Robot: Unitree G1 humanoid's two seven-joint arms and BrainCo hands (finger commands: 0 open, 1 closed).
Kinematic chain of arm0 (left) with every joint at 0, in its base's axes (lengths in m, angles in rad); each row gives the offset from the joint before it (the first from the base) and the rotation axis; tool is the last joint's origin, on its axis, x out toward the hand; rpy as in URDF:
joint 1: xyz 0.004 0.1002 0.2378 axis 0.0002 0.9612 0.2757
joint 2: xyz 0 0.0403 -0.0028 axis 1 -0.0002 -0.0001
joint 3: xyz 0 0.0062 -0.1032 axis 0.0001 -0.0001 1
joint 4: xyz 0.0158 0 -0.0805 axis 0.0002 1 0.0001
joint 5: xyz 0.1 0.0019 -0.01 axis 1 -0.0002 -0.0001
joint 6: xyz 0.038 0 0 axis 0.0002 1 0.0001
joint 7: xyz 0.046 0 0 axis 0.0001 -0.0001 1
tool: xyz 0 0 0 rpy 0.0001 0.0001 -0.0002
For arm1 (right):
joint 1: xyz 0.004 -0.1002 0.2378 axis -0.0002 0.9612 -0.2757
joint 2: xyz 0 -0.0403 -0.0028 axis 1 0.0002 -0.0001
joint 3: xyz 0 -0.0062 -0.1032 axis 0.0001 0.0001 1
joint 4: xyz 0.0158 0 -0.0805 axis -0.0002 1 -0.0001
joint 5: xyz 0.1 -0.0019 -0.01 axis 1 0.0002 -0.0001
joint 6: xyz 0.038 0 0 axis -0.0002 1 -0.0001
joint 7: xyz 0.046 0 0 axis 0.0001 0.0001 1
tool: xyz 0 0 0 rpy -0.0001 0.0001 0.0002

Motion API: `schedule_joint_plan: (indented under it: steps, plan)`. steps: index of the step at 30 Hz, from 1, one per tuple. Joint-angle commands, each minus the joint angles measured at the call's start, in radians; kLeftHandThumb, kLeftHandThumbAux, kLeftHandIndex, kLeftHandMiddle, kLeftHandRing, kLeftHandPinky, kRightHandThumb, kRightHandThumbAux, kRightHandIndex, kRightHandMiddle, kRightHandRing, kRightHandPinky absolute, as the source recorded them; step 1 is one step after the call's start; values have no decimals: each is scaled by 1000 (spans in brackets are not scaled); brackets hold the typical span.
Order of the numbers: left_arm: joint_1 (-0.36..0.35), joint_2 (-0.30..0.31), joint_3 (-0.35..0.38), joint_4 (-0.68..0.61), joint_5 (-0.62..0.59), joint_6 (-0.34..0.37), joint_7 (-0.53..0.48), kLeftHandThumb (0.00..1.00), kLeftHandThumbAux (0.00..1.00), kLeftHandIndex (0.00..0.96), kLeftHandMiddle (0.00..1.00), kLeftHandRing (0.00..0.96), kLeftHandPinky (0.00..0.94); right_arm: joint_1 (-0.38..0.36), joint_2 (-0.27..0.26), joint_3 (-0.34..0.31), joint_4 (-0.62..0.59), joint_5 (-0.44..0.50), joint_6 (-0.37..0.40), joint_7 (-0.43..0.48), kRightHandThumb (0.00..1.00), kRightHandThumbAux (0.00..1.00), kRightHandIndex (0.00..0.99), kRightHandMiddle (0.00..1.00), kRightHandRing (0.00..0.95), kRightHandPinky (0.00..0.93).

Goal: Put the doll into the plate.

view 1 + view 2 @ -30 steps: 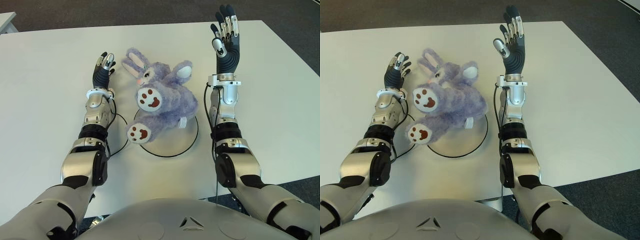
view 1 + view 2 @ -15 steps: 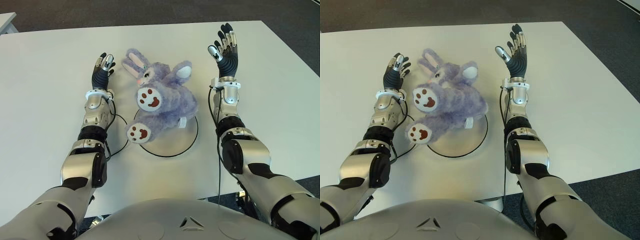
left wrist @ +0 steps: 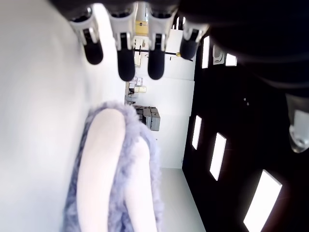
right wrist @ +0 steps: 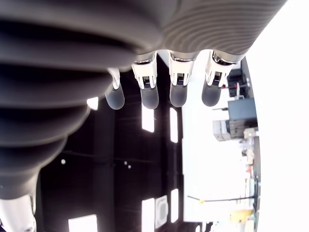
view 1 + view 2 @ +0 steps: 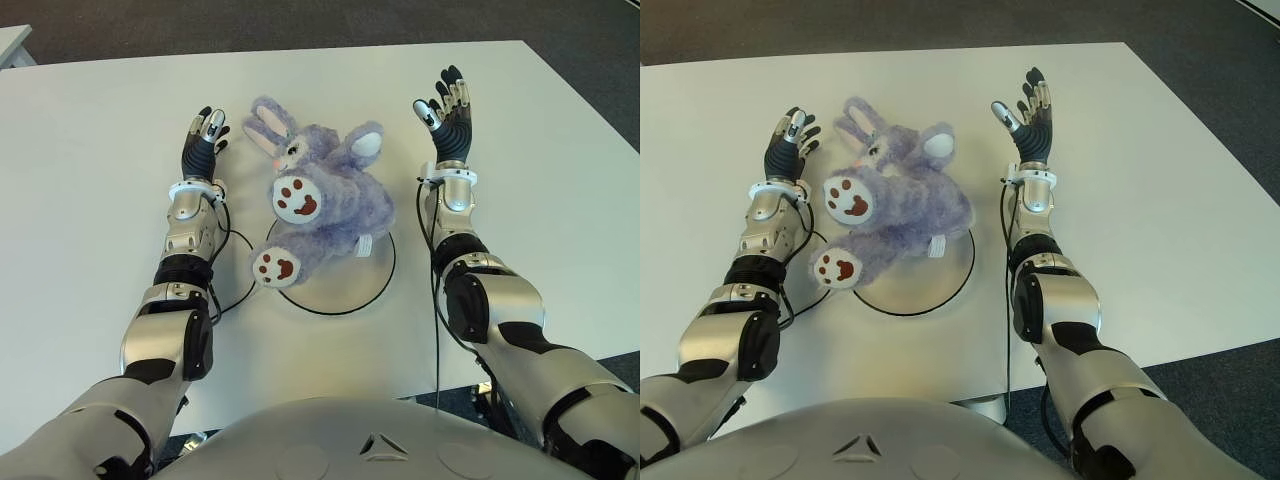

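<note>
Left eye: right hand (image 5: 447,110) has come down from its raised pose of a second ago and now shows low over the white table (image 5: 90,200), palm up, fingers spread, holding nothing. Left hand (image 5: 203,145) unchanged, just beside the rabbit's ear, fingers loosely extended and empty. Fluffy purple plush rabbit doll (image 5: 320,200) hasn't moved: body lies over the far-left part of the flat white round plate with a thin black rim (image 5: 385,275), head and ears hang past the rim onto the table.

Right eye: same layout; both hands clear of the doll.

Left wrist: fingers (image 3: 125,58) straight, a plush ear beyond them.

Right wrist: fingers (image 4: 149,92) extended, nothing in them.

Read: doll released on the plate, arms nearly still. Placement looks done, though off-centre.
</note>
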Motion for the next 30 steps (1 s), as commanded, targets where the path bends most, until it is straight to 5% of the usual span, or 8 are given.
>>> schedule_joint_plan:
  steps: [1, 11, 30]
  plan:
    - [35, 2, 1, 0, -6, 31, -16, 0, 408, 0, 153, 142, 72, 7, -2, -4, 17, -3, 18, -5, 0, 652, 0, 4, 0, 0]
    - [43, 5, 3, -16, -5, 40, -18, 0, 409, 0, 151, 136, 35, 25, -6, -18, 25, 10, 26, 14, 0, 652, 0, 14, 1, 9]
    - [49, 6, -2, -19, 0, 38, -24, 0, 405, 0, 135, 127, 67, 18, -12, -71, 62, 44, 151, 51, 0, 699, 5, 14, 7, 27]
